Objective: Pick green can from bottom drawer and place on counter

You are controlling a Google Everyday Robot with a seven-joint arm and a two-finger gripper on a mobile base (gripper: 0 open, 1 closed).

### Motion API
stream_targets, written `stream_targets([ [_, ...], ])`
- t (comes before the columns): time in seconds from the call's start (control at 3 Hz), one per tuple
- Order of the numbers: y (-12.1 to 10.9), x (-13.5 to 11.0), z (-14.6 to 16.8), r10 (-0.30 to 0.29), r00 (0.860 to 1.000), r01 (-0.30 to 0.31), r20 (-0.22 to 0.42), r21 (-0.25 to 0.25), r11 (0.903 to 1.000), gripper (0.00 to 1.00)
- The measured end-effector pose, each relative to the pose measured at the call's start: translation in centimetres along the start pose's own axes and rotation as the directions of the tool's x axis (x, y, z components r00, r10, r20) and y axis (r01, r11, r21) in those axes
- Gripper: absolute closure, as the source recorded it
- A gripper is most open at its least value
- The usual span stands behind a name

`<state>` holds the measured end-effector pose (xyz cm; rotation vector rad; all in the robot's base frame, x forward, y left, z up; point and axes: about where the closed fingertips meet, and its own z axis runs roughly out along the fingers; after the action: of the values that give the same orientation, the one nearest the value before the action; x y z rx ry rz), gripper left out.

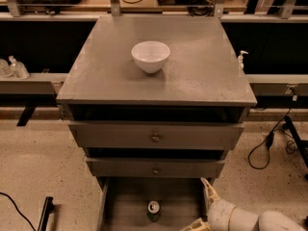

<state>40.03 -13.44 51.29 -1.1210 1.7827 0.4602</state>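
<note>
The can (153,211) is seen standing upright on the floor of the bottom drawer (126,198), which is pulled out from the cabinet. Its silver top with the tab is turned up toward the camera, and only a little of its green side is shown below the rim. It is placed near the middle of the drawer's width, apart from both side walls, and nothing is touching it.

The gripper (196,205) is found just to the right of the can, by the drawer's right wall, at the lower edge of the view. Its two pale fingers (209,189) are spread apart: one is pointed up toward the drawer above, and the other is stretched leftward along the bottom edge, partly cut off. Nothing is held between them. The white rounded arm (240,219) is seen running off toward the lower right corner.

Above the bottom drawer, two drawers are stacked, each fitted with a small round knob (155,138). They are topped by the counter (197,69), on which a white bowl (150,56) is set upright, near the middle.

Behind the counter a wooden bench (144,4) with cables is shown. A black cable (263,150) is laid on the speckled floor at the right, and clear bottles (14,67) are placed on a ledge at the left.
</note>
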Motion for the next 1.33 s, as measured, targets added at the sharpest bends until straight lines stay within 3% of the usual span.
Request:
stream_targets([
  [0.33, -0.7, 5.6, 1.9, 0.11, 0.993, -0.111, 0.036, 0.023, 0.9935, 0.0],
  [0.67, -0.6, 5.9, 2.4, 0.144, 0.988, -0.145, 0.057, 0.016, 0.9893, 0.0],
  [1.0, -1.0, 8.0, 4.4, 0.146, 0.989, -0.147, -0.004, -0.015, 0.9891, 0.0],
  [1.33, -1.4, 13.0, 11.6, 0.041, 0.994, -0.051, -0.099, -0.103, 0.9933, 0.0],
])
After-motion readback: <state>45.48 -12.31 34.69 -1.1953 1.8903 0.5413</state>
